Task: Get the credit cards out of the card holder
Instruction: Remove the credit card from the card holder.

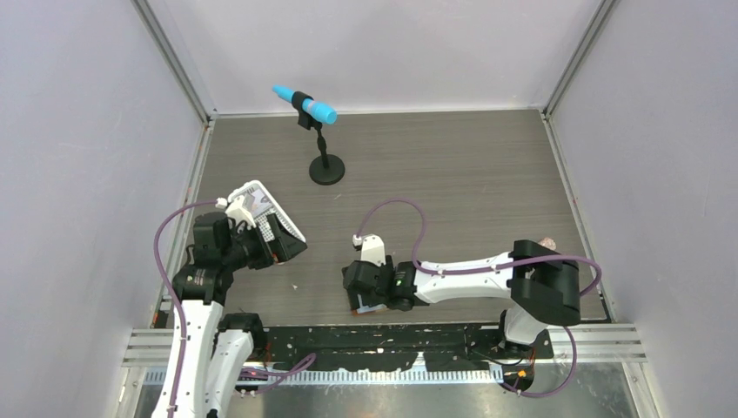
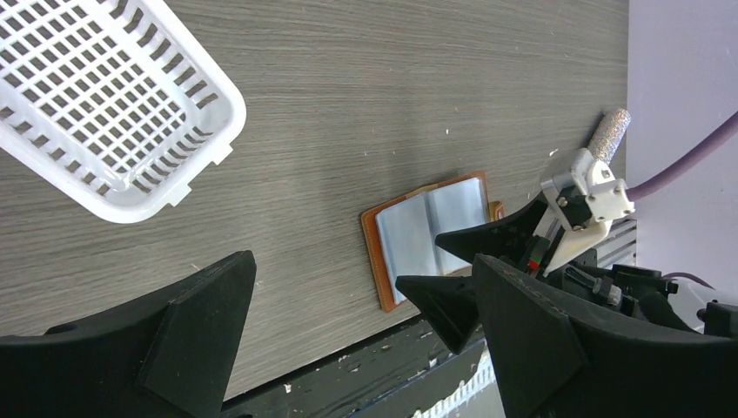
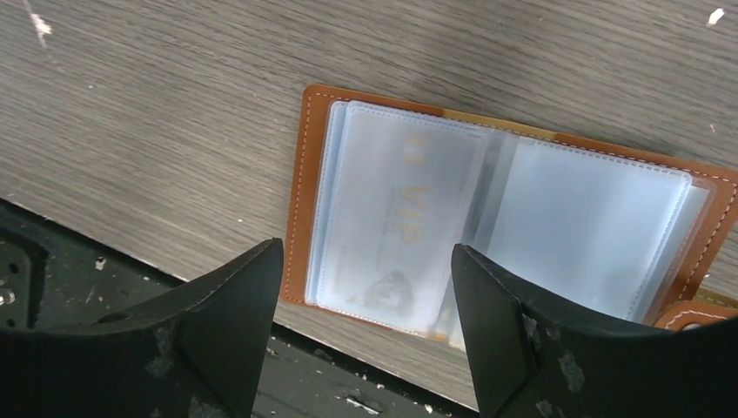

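The card holder [image 3: 300,192] lies open on the table by the near edge, tan leather with pale blue clear pockets. A whitish credit card [image 3: 396,218] with faint "VIP" print sits in its left pocket. Whether the right pocket [image 3: 592,226] holds a card I cannot tell. My right gripper [image 3: 367,252] hovers open just above the left page, nothing between its fingers. From above the right gripper [image 1: 370,283] hides most of the holder [image 1: 369,307]. My left gripper [image 2: 364,261] is open and empty, off to the left of the holder [image 2: 409,244].
A white perforated tray [image 2: 187,170] stands on the table at the left, beside the left gripper [image 1: 280,237]. A blue microphone [image 1: 305,104] on a black stand [image 1: 326,170] rises at the back centre. The black table edge strip [image 3: 104,270] runs just below the holder.
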